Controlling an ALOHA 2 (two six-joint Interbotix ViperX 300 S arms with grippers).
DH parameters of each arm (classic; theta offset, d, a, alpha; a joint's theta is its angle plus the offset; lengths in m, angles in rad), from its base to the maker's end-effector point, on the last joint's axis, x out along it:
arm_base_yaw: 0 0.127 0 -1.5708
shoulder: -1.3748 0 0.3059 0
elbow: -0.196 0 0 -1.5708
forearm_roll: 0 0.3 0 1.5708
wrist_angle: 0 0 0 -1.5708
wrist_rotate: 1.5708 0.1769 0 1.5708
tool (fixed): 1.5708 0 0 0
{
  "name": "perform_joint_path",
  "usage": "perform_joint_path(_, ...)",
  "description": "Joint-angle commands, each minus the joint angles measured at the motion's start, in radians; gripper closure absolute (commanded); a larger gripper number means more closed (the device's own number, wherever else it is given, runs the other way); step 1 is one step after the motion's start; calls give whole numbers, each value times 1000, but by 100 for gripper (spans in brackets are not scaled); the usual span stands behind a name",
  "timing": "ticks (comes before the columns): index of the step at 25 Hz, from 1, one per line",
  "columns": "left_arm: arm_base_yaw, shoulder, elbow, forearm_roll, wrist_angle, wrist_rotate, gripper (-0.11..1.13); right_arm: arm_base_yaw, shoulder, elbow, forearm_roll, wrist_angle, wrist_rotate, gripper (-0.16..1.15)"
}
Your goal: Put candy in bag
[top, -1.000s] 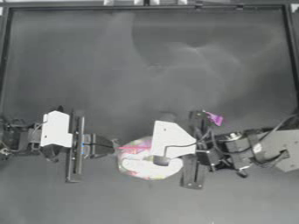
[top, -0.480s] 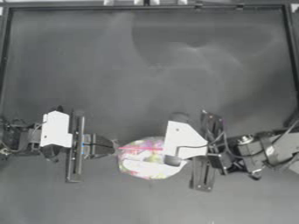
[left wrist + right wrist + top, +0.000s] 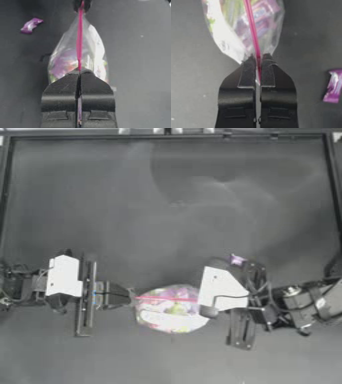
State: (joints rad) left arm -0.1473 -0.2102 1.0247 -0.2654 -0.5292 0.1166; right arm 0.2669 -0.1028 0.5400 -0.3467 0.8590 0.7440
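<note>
Both grippers, left (image 3: 79, 75) & right (image 3: 257, 61), pinch the bag (image 3: 167, 308) seal ends, so free one w/o dropping it (candy (image 3: 236, 261) lies just beyond the right wrist).

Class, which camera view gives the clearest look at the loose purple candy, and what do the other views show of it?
The right wrist view: the candy is large, lying on the table beside the right gripper. The left wrist view shows it smaller and farther off. The top view shows only a purple speck at the right arm's edge.
</note>
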Motion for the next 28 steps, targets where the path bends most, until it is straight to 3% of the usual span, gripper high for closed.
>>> perform_joint_path(1, -3, -49, -5, -3, -5, 0, 95, 18, -35, 20, 11, 18, 23, 94)
perform_joint_path(20, -5, -44, -6, -8, -3, -2, 95, 46, -84, 89, 32, 18, 80, 94)
perform_joint_path(28, 0, -48, -20, -8, -3, 5, 95, 46, -120, 55, -11, 43, 80, 94)
